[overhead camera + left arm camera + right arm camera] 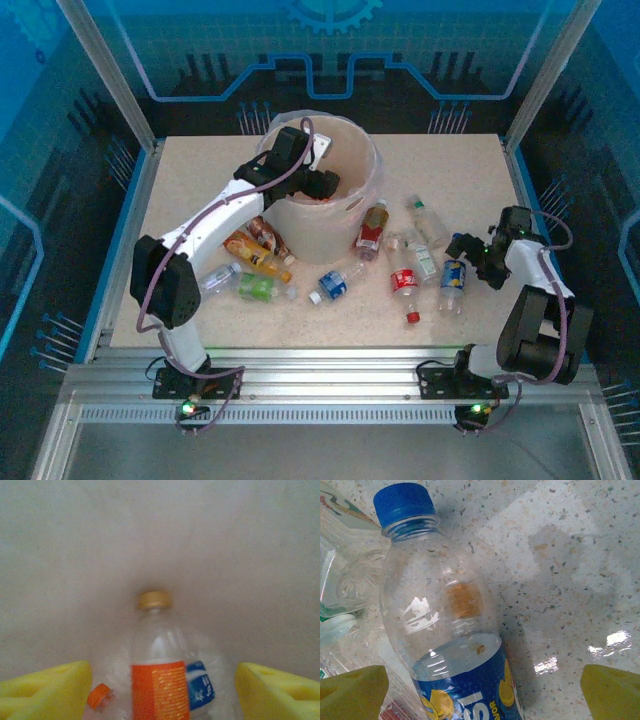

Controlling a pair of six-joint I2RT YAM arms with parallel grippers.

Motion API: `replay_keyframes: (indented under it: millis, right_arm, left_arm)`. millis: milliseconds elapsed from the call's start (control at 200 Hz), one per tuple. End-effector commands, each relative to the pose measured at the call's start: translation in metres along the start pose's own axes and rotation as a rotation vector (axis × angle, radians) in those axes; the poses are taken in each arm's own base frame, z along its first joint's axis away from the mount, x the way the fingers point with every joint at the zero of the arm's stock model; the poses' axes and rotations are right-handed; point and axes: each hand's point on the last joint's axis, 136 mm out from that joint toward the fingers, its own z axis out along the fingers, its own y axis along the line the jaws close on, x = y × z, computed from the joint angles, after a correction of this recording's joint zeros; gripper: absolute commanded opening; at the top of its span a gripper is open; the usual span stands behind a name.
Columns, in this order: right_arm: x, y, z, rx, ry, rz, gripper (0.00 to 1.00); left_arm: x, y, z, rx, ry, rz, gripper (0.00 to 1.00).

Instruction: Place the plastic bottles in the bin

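Observation:
My left gripper (322, 186) reaches down inside the bin (355, 215), a round white bucket with a clear liner. In the left wrist view its yellow fingers (45, 690) stand apart on either side of a clear bottle with an orange label (159, 687) and a yellow cap, with a gap on each side. A blue-labelled bottle (201, 686) and an orange cap (99, 695) lie beneath. My right gripper (472, 258) is open and low over the table beside a blue-capped bottle with a blue lemon label (445, 620), which lies between its fingers (350, 692).
Several bottles lie on the table around the bin: orange ones (255, 250) and a green one (262, 288) to its left, a blue-labelled one (335, 283) in front, red-labelled ones (403, 282) and clear ones (425, 215) to its right. A red cap (412, 317) is on one of the red-labelled bottles.

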Motion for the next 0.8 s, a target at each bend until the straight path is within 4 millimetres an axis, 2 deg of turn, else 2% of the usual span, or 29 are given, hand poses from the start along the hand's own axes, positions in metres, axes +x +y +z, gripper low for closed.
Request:
replay_keyframes:
  millis: [0,180,325,420,440,580,795]
  right_arm:
    - [0.001,0.004,0.000,0.014,0.021,-0.038,1.00]
    - [0.002,0.003,0.009,0.033,0.044,-0.051,1.00]
    - [0.002,0.002,0.016,0.058,0.064,-0.063,0.98]
    - [0.004,0.000,0.021,0.076,0.079,-0.068,0.97]
    - [-0.005,0.005,0.018,0.071,0.058,-0.074,0.96]
    - [-0.009,0.004,0.023,0.092,0.064,-0.080,0.94]
    - [-0.010,0.002,0.032,0.108,0.084,-0.082,0.92]
  left_arm:
    - [0.006,0.004,0.003,-0.007,0.019,0.011,0.80]
    - [0.001,0.005,-0.002,-0.017,0.006,0.013,0.84]
    - [-0.007,0.006,-0.014,-0.021,-0.021,0.012,0.87]
    - [-0.016,0.007,-0.027,-0.028,-0.047,0.009,0.90]
    - [-0.017,0.007,-0.030,-0.030,-0.053,0.009,0.91]
    - [-0.028,0.009,-0.052,-0.039,-0.094,0.001,0.99]
    - [-0.044,0.010,-0.089,-0.048,-0.171,-0.032,0.99]
